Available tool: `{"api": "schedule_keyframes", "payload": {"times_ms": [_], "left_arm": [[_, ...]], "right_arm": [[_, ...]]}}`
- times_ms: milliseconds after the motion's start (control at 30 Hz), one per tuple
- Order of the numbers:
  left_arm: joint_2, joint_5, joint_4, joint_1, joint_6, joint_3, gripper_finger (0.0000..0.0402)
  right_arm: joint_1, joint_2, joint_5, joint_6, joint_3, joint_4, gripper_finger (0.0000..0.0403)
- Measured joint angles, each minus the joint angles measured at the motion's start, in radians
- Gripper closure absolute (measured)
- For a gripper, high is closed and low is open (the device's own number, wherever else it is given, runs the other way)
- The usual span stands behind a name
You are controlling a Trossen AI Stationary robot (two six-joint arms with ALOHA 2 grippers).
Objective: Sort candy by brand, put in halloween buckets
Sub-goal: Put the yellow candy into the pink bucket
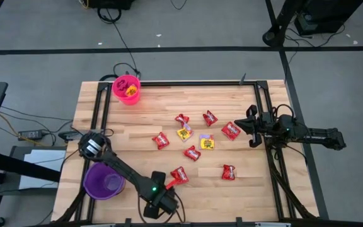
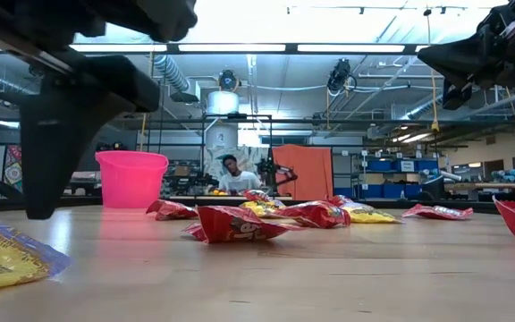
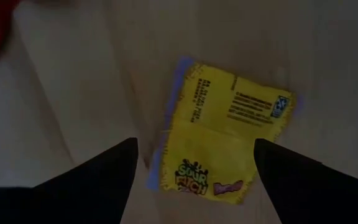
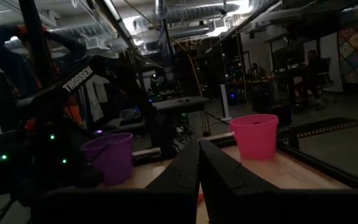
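The left gripper (image 3: 194, 165) hangs spread wide over a yellow Sour Patch packet (image 3: 225, 143) lying flat on the wooden surface (image 1: 244, 183) near the purple bucket (image 1: 103, 181). It looks light, thin and crinkly — best pinched across its edges. The right gripper (image 1: 252, 126) waits closed by the far-side candy.

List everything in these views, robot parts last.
red candy packets: seven, shiny red, spread over the table's middle
yellow candy packets: two, yellow, among the red ones
Sour Patch packet: one, yellow, under the left gripper
pink bucket: one, far left corner, yellow candy inside
purple bucket: one, near left edge
table: one, light wood
people: more than one, in the room around the table
left gripper: open, above the Sour Patch packet
right gripper: shut, at the right edge
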Motion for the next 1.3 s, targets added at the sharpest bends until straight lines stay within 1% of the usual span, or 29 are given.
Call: {"api": "schedule_keyframes", "payload": {"times_ms": [67,233,367,467,567,700,833,967,1000,1133,1233,1300], "left_arm": [[0.000,-0.015,0.021,-0.008,0.002,-0.013,0.0074],[-0.001,-0.001,0.072,-0.015,-0.006,-0.070,0.0085],[-0.004,0.033,0.078,-0.014,-0.024,-0.091,0.0102],[-0.004,0.037,0.081,-0.014,-0.023,-0.091,0.0123],[-0.004,0.039,0.087,-0.014,-0.023,-0.092,0.0156],[-0.004,0.057,0.095,-0.014,-0.025,-0.092,0.0212],[-0.001,0.087,0.093,-0.014,-0.026,-0.074,0.0282],[0.002,0.090,0.096,-0.010,-0.029,-0.037,0.0366],[0.002,0.090,0.096,-0.008,-0.041,-0.027,0.0381],[0.002,0.091,0.060,0.009,-0.087,0.027,0.0393],[0.002,0.079,-0.039,0.026,-0.118,0.098,0.0396],[0.002,0.041,-0.132,0.039,-0.124,0.162,0.0397]], "right_arm": [[0.000,0.000,0.000,0.000,0.000,0.000,0.0380],[0.000,0.000,0.000,0.000,0.000,0.000,0.0380],[0.000,0.000,0.000,0.000,0.000,0.000,0.0380],[0.000,0.000,0.000,0.000,0.000,0.000,0.0380],[0.000,0.000,0.000,0.000,0.000,0.000,0.0380],[0.000,0.000,0.005,-0.001,0.000,0.000,0.0380],[0.000,0.000,0.006,-0.001,0.000,0.000,0.0380],[0.000,0.000,0.006,-0.001,0.000,0.000,0.0380],[0.000,0.000,0.006,-0.001,0.000,0.000,0.0380],[0.000,0.000,0.002,-0.001,0.000,0.000,0.0380],[0.000,0.000,0.000,0.000,0.000,0.000,0.0380],[0.000,0.000,0.000,0.000,0.000,0.000,0.0380]]}}
